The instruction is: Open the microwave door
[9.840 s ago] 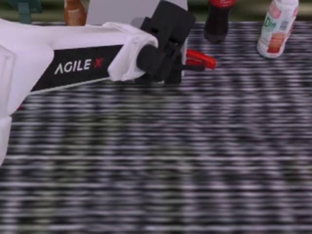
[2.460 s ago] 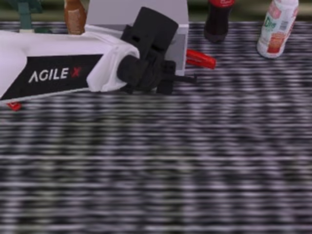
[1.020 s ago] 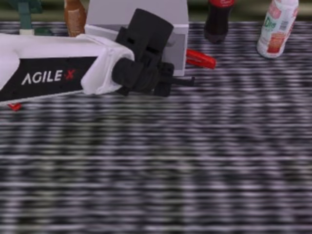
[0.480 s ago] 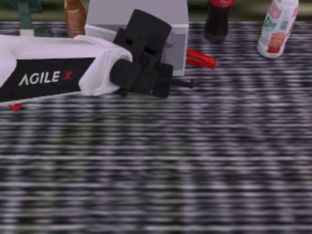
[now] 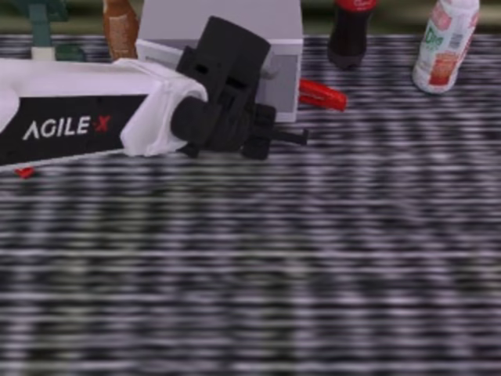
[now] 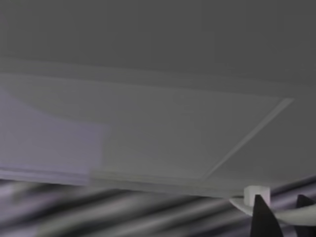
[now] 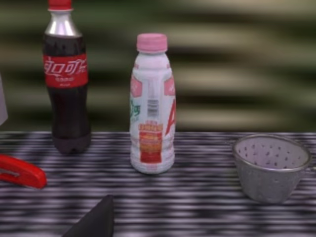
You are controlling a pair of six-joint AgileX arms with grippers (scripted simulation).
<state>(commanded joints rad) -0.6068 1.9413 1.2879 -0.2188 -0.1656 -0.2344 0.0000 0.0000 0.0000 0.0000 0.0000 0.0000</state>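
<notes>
Clearly, you had the left gripper [image 5: 301, 138] at the near front of the boxy light grey microwave [image 5: 227, 19], which stood at the far edge of the striped surface [image 5: 313, 258], left of centre. Its flat grey door with the translucent window [image 6: 148, 133] filled the left wrist view, with pale lilac showing at one side, so the door looked partly ajar. Whether the jaws were clenched on the small pale tab at the door's edge or released, you could not tell.

I judge the main risk to have been a slip off that small edge if you pulled at the wrong angle, or the light oven being dragged along the surface instead of the door swinging.

A red stapler-like tool [image 5: 321, 94] lay just right of the microwave, near the door's sweep. Farther right stood a dark cola bottle [image 7: 66, 79], a white pink-capped bottle [image 7: 152, 103] and a metal strainer cup [image 7: 270, 168]. The right arm stayed out of the top view.
</notes>
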